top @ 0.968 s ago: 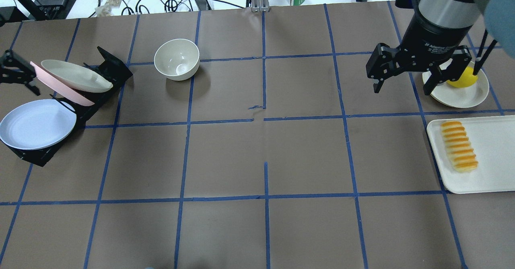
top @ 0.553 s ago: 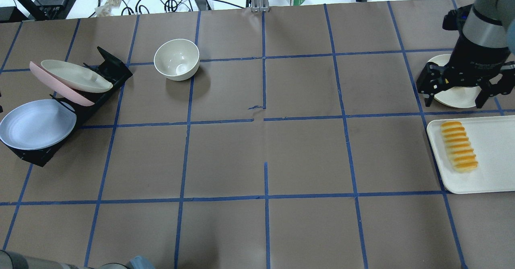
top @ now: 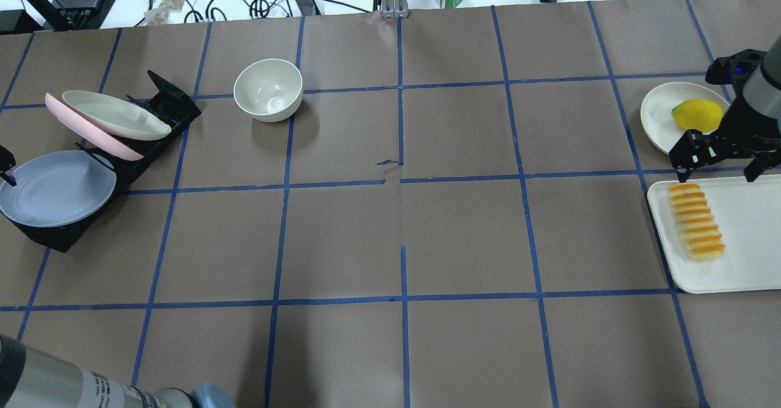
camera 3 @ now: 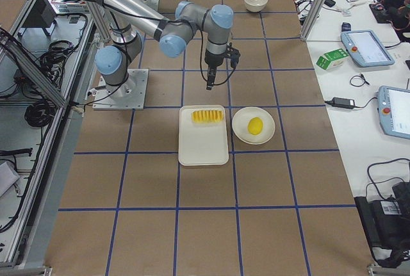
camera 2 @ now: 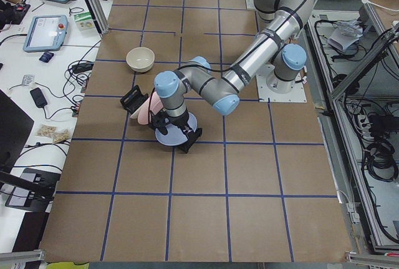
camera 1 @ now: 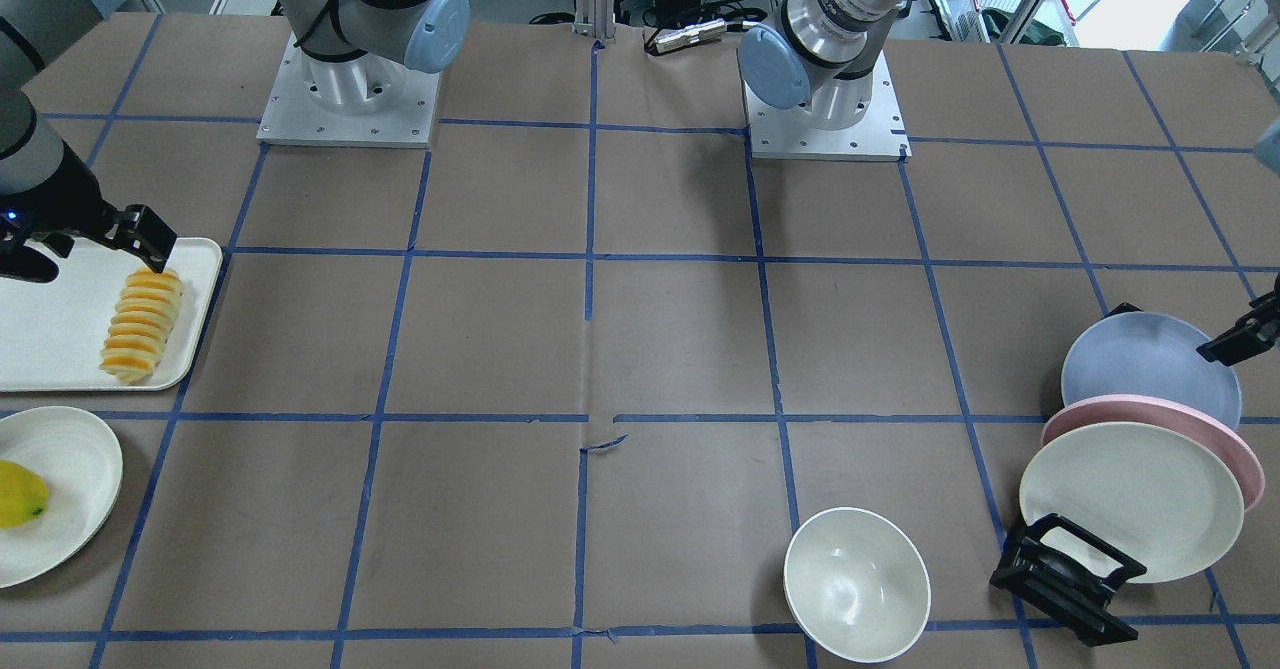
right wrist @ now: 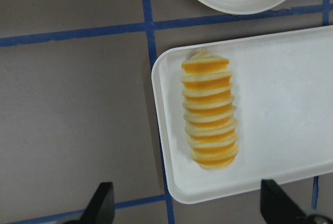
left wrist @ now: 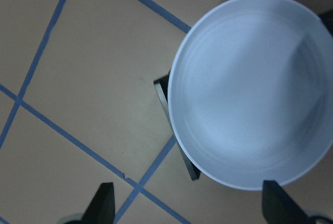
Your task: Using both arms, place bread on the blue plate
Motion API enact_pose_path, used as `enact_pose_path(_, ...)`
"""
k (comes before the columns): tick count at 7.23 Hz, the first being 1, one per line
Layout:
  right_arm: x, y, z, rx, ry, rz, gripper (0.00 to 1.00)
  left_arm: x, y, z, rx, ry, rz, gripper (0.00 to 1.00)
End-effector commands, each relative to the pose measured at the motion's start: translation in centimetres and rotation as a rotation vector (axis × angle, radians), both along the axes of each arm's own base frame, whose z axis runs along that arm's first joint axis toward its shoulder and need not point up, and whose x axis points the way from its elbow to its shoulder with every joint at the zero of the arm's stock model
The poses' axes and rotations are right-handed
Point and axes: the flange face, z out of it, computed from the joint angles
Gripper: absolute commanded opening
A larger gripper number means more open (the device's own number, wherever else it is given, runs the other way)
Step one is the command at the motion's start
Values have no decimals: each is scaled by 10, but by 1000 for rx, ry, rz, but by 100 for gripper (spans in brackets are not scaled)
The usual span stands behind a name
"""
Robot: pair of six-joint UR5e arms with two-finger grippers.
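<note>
The bread (top: 695, 222), a ridged orange-and-cream loaf, lies on a white tray (top: 747, 255) at the right edge; it also shows in the right wrist view (right wrist: 208, 112). My right gripper (top: 717, 163) is open and empty, above the tray's far edge, just beyond the loaf's end. The blue plate (top: 55, 188) leans in the nearest slot of a black rack (top: 168, 106) at far left and fills the left wrist view (left wrist: 255, 94). My left gripper (left wrist: 190, 206) is open and empty, above the plate's outer rim; only one finger (top: 6, 173) shows overhead.
A pink plate (top: 91, 133) and a cream plate (top: 116, 115) lean in the same rack behind the blue one. A cream bowl (top: 268, 89) stands to the rack's right. A lemon (top: 698, 115) lies on a cream plate (top: 659, 112) beyond the tray.
My right gripper has moved right and nearer, from beside the lemon plate to the tray's far edge. My left gripper has moved from beside the pink plate to the blue plate's rim.
</note>
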Motion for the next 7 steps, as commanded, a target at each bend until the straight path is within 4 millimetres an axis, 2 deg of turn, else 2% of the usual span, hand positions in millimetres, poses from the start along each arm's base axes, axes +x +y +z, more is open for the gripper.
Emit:
enact_pose_path(1,-44,-7,-55,50,-39,-40,100,5,3,-21,19,22,-13,100)
enact_pose_path(2,-63,-8,-80,92,-71,-11,100,4,3,-26,14,29,4,95)
enact_pose_path(3,-76,-12,-98,80,-106,-33,100,3,4,-31,18,46,-6,83)
enact_pose_path(4,-78,-14,-116,100,-135,-35,100,5,7,-32,30,48,-6,61)
enact_pose_path(7,-85,-21,-145,121,-151,11,100,9,14,-32,48,70,3,48)
